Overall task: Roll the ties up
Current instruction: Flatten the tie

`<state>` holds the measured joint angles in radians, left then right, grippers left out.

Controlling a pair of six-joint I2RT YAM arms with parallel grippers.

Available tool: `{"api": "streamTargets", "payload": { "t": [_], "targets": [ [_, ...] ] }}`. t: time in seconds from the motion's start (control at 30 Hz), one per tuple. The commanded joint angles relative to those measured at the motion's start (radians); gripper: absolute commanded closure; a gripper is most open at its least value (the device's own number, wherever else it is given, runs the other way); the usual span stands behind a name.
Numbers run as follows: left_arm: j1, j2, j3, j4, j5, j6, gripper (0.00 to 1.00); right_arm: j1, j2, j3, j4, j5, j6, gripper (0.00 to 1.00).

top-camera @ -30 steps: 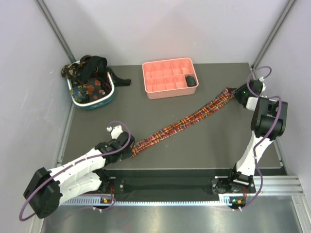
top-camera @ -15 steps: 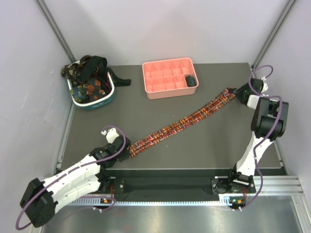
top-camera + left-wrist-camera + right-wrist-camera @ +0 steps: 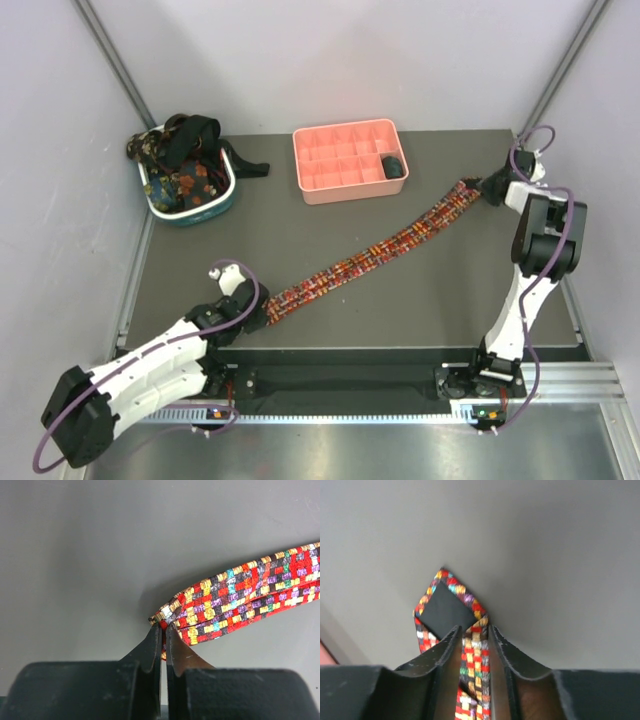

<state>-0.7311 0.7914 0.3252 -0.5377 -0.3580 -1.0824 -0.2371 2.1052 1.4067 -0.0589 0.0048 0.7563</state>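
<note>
Plaid tie (image 3: 385,243) spans end effectors (image 3: 163,630) (image 3: 474,629) (near-left end pinched, right gripper closing on far end).

Long narrow red-yellow-dark plaid fabric necktie (image 3: 380,245) unrolled, stretched straight, diagonal across tabletop (image 3: 450,290) from near-left to far-right; pointed far tip shows black lining. Dark red-green floral ties (image 3: 188,182) and plain black tie (image 3: 196,130) heaped far-left.

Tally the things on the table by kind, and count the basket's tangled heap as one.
plaid tie: 1
heap of ties: 1
dark roll in the tray: 1
pink tray: 1
teal-and-white basket: 1
Total: 5
</note>
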Motion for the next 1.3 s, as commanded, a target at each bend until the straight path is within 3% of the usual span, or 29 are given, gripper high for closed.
{"api": "streamTargets", "payload": {
  "t": [0.0,0.03,0.07,0.13,0.57,0.9,1.2,1.23,1.27],
  "targets": [
    [0.006,0.019,-0.005,0.053,0.011,-0.017,1.0,0.01,0.056,0.075,-0.111,0.027,0.0,0.72],
    [0.009,0.022,-0.005,0.058,0.011,-0.017,1.0,0.012,0.071,0.093,-0.125,0.034,-0.005,0.74],
    [0.01,0.022,-0.002,0.061,0.004,-0.017,1.0,0.012,0.078,0.119,-0.133,0.037,-0.008,0.87],
    [0.013,0.019,-0.002,0.073,-0.004,-0.013,1.0,0.012,0.099,0.144,-0.143,0.035,-0.017,1.0],
    [0.035,0.147,0.023,0.275,-0.007,0.002,1.0,-0.022,0.147,0.317,-0.173,0.101,-0.021,1.0],
    [0.085,0.545,0.233,0.456,0.045,0.067,1.0,-0.08,0.245,0.496,-0.143,0.095,0.084,1.0],
    [0.131,0.546,0.222,0.479,0.074,0.099,1.0,-0.099,0.277,0.61,-0.139,0.143,0.095,1.0],
    [0.131,0.545,0.219,0.482,0.076,0.107,1.0,-0.099,0.282,0.621,-0.139,0.103,0.084,0.96],
    [0.131,0.551,0.215,0.486,0.086,0.114,0.94,-0.105,0.279,0.627,-0.133,0.066,0.055,0.84]
  ]
}}
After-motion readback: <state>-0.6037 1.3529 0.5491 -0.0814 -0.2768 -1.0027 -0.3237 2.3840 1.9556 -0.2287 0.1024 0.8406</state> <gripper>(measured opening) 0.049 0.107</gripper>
